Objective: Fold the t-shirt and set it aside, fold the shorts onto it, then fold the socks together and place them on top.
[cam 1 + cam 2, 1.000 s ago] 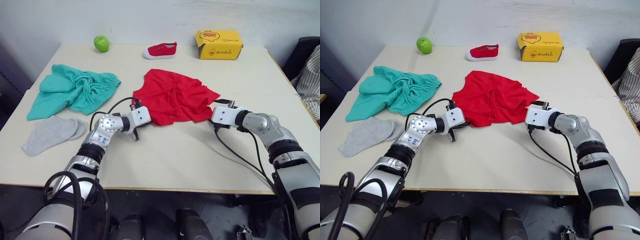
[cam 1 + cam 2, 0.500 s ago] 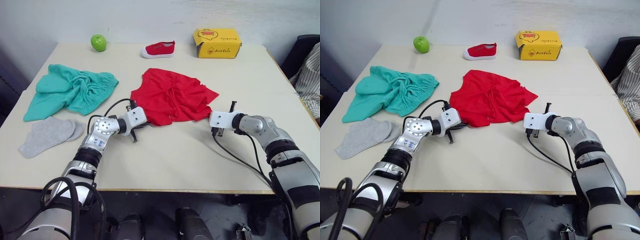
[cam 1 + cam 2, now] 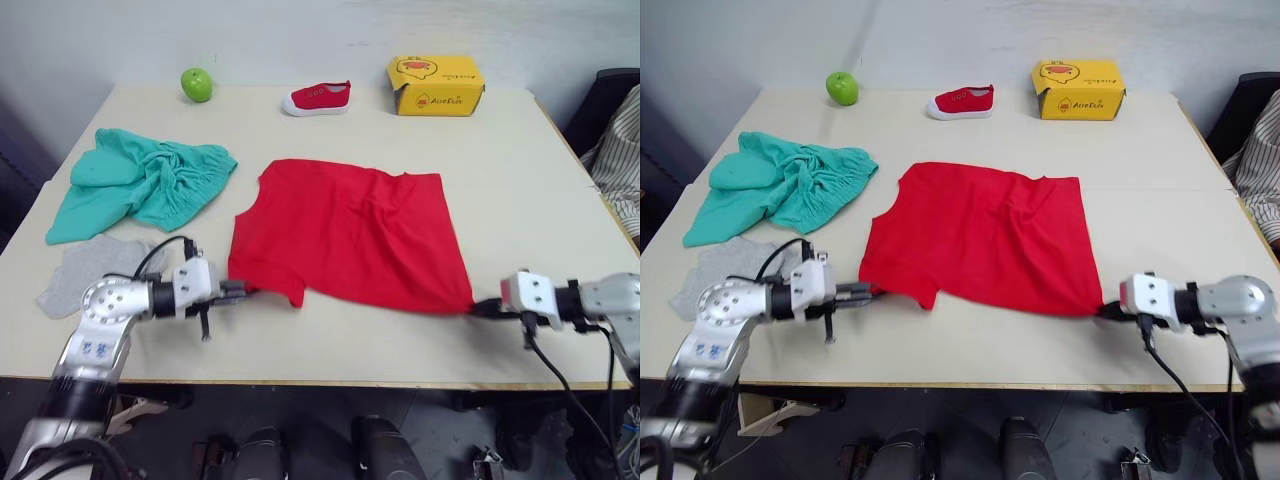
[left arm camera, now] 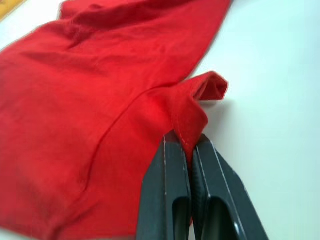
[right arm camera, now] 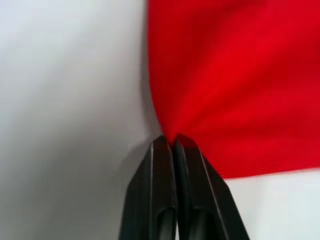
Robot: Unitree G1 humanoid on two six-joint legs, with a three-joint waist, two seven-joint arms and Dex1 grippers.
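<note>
Spread nearly flat across the middle of the table [image 3: 520, 170]: the t-shirt [image 3: 350, 235], pulled out wide between both arms. Pinched at its near left sleeve corner by the left end effector [image 4: 190, 150], fingers [image 4: 167, 165] clamped tight on a fold of red cloth. Gripped at its near right hem corner by the right end effector [image 5: 172, 142], fingers pressed together on the fabric edge. Bunched at the far left of the table: the shorts [image 3: 145, 180], a narrow gap from the t-shirt. Just near of them, by the left arm: the socks [image 3: 85, 270], lying flat. Along the far edge: a green apple [image 3: 197, 84], a small red shoe [image 3: 318, 98], a yellow box [image 3: 435, 85]
</note>
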